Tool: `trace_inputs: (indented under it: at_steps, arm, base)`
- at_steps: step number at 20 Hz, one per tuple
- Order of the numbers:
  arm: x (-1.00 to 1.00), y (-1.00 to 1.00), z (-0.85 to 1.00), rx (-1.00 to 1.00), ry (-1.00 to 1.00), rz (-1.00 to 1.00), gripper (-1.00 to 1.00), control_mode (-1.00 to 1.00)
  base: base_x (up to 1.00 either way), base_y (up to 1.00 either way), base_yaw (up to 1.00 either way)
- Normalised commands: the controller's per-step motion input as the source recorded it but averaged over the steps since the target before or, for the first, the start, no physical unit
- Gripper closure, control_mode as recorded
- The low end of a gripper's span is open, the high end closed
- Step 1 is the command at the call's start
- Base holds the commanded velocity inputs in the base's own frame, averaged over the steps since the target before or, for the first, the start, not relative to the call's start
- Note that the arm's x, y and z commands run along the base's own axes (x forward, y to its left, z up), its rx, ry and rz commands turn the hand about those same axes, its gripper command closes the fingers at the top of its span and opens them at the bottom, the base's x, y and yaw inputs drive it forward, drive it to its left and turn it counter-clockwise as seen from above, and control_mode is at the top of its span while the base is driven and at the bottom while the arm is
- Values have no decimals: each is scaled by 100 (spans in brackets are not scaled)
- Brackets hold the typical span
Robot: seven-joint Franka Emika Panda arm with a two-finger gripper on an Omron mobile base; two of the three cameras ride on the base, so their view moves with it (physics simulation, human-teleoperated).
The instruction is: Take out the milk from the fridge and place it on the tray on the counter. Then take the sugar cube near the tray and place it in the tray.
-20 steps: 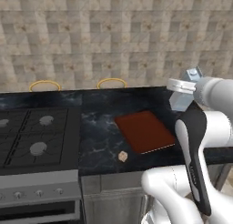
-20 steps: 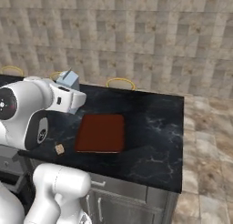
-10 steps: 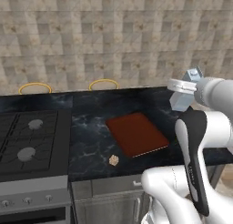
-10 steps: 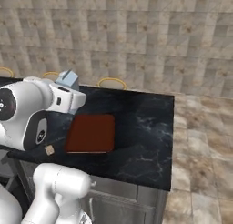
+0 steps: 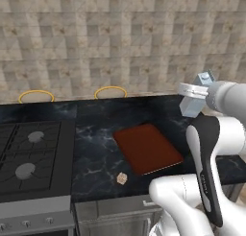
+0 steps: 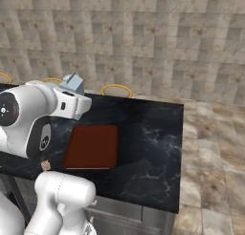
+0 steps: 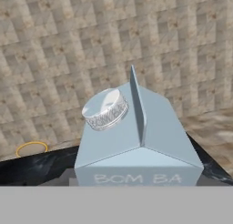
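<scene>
Up above the counter [image 5: 96, 148], the milk [image 5: 194, 101] sits at the end of the white arm, a pale blue-grey carton with a gabled top and a ribbed white cap. In the left base view it hangs in the air over the back right part of the counter, beyond and to the right of the tray [image 5: 148, 147], not touching it. In the right base view the milk's gabled top [image 6: 72, 82] peeks out above the gripper and a bit of the carton's lower end below it, behind and to the left of the tray [image 6: 92, 146].

From the hand view the milk [image 7: 139, 141] sits right in front of the camera, its roof ridge pointing away, the cap on the left slope, faint lettering on the near face. The gripper's fingers are hidden by the carton and the arm, so they cannot be seen directly, but the carried carton shows the gripper clamped about its body at a middling width.

The tray lies flat and bare on the black marble-look counter, turned at a slight angle. The sugar cube [image 5: 122, 179] rests on the counter just off the tray's near left corner, close to the front edge, apart from the tray; in the right base view it [image 6: 45, 165] shows beside the arm's body. A gas stovetop [image 5: 29, 153] lies to the left of the tray.
</scene>
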Motion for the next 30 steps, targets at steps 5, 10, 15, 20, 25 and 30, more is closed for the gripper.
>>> trace_inputs:
  at_steps: [5, 10, 15, 20, 25, 30]
  arm:
    - [0, 0, 0, 0, 0, 0, 100, 100]
    - [0, 0, 0, 0, 0, 0, 100, 100]
    - [73, 38, -51, 1, 15, 11, 100, -100]
    - [58, 35, -65, 0, 4, 12, 100, -100]
    - [45, 24, -58, 0, 1, 12, 100, -100]
    - [30, 2, -51, 0, -1, 24, 100, -100]
  base:
    - [55, 30, 9]
    - [58, 36, 13]
    - [0, 0, 0]
    - [0, 0, 0]
    - [0, 0, 0]
    - [0, 0, 0]
